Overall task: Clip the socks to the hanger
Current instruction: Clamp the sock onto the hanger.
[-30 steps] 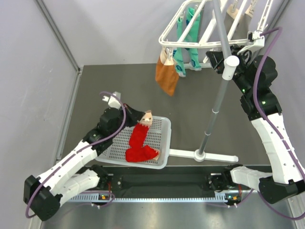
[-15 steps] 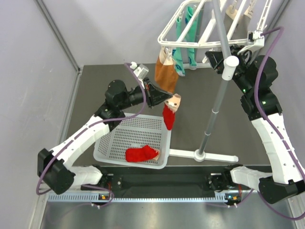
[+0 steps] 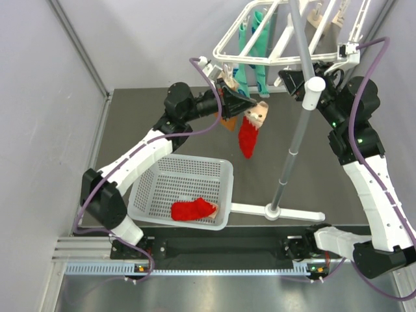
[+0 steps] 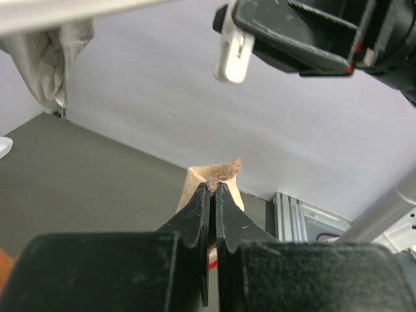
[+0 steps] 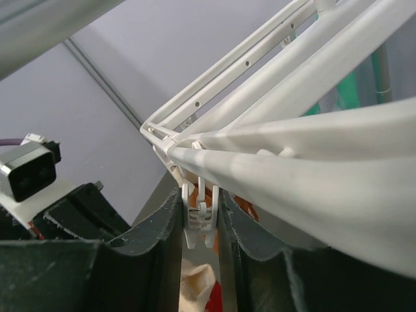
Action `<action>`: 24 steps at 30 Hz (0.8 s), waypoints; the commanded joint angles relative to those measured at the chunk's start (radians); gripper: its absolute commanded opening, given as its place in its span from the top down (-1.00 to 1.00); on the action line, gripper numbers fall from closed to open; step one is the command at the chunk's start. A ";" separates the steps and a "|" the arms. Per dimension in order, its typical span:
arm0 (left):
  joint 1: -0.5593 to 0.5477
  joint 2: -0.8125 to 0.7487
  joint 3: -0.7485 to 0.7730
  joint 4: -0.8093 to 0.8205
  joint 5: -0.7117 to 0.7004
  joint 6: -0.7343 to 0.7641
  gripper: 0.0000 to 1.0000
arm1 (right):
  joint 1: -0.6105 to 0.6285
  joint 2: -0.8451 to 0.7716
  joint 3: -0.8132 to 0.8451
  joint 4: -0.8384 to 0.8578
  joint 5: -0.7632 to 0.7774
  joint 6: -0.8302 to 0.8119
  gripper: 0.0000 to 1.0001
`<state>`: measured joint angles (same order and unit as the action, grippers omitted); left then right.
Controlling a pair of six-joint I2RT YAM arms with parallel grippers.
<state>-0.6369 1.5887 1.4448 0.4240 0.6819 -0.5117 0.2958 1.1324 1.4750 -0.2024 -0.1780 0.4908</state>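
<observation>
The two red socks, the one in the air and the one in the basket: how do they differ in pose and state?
The upper sock hangs straight down beside the hanger; the lower sock lies sideways in the basket. The left gripper is shut on the upper sock's tan cuff; nothing holds the lower sock. Both are red with a tan cuff, and neither is clipped.

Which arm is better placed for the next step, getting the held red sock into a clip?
Left. The left gripper is shut on the tan cuff of the red sock, close under the hanger. The right gripper grips a white clip there, so it probably just holds.
</observation>
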 commanded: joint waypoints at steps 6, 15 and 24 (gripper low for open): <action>-0.004 0.096 0.146 0.123 0.039 -0.131 1.00 | 0.008 -0.022 -0.093 -0.055 -0.202 0.022 1.00; -0.004 0.131 0.167 0.259 0.130 -0.251 1.00 | 0.009 -0.029 -0.117 -0.037 -0.252 0.020 1.00; -0.004 0.129 0.199 0.260 0.111 -0.260 1.00 | 0.008 -0.042 -0.147 -0.032 -0.271 0.023 1.00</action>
<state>-0.6369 1.7241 1.5867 0.6006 0.7856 -0.7589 0.2863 1.0794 1.3666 -0.0845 -0.2802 0.4915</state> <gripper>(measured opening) 0.037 0.227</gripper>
